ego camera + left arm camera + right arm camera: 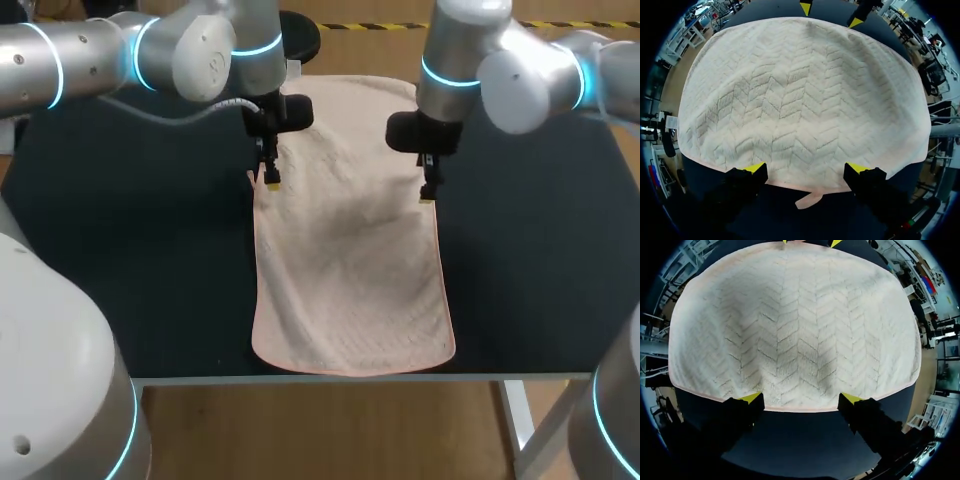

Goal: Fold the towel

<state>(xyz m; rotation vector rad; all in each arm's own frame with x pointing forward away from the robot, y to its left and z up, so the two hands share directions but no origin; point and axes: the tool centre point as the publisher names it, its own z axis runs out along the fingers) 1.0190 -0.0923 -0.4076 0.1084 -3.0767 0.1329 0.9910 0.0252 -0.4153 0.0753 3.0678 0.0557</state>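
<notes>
The left gripper point(806, 169) hangs at the towel's point(800, 95) hem, jaws spread wide along it and holding nothing. A small loop tab point(808, 200) pokes out from the hem on the gripper's own side. The right gripper point(801, 399) is placed the same way on the opposite hem, also wide open and empty, with the whole sheet stretching ahead of it.

The head view shows the towel flat on the dark table point(150, 260). Its long axis runs from the table's near edge to its far edge, and its near end reaches the table's front edge. The two grippers face each other across the short axis. Each is on its own long side, a little to the far side of the towel's middle and roughly level with the other. Each arm is therefore nearer its own hem, and the cloth lies inward from both.

Both arms come in from the far corners with their wrists turned straight down, fingers vertical. In each gripper the opening lines up with the hem rather than across it. I judge that closing from here would gather a pinch of the edge lengthwise. Whether the tips already press on the cloth or hang just above it I cannot tell, since the wrist views flatten that gap.
</notes>
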